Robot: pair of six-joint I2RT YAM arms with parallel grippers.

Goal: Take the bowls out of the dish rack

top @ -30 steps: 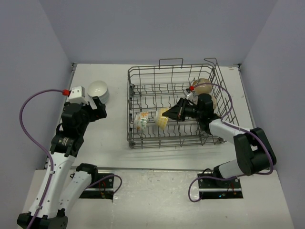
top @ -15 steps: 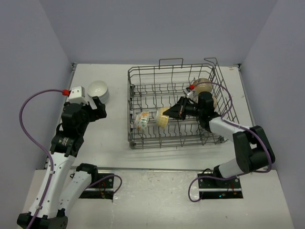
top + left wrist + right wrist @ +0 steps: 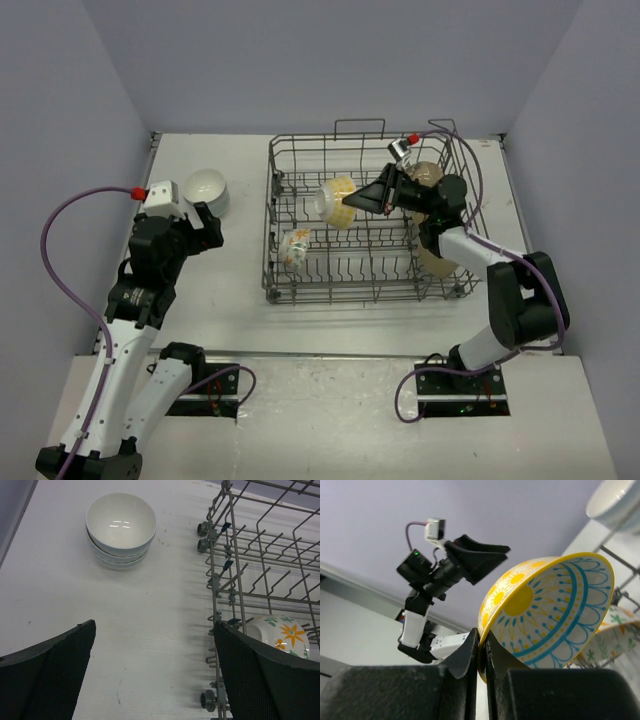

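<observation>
Your right pincer (image 3: 370,197) is pinching tight on the rim of the yellow bowl (image 3: 336,200), jaws all but closed on that thin edge. In the overhead view it is holding the bowl tipped on its side, over the upper middle of the rack (image 3: 270,222). From the right wrist, the fingers (image 3: 470,655) are meeting low in the frame, and the yellow bowl (image 3: 547,615) is filling the centre, showing its blue and yellow pattern inside.

Down in the rack, a flowered bowl (image 3: 296,246) is lying on its side among the tines near the lower left corner. A tan bowl (image 3: 428,176) is peeking out behind your right wrist at the upper right. Another tan bowl (image 3: 437,262) is showing at the lower right, partly hidden under the arm.

Your left pincer (image 3: 208,222) is hanging wide open with nothing in it, left of the rack. In the left wrist view, the stack of white bowls (image 3: 121,530) is sitting on the table (image 3: 150,645) at the upper left. The flowered bowl (image 3: 280,635) is showing through the wires at the right edge.
</observation>
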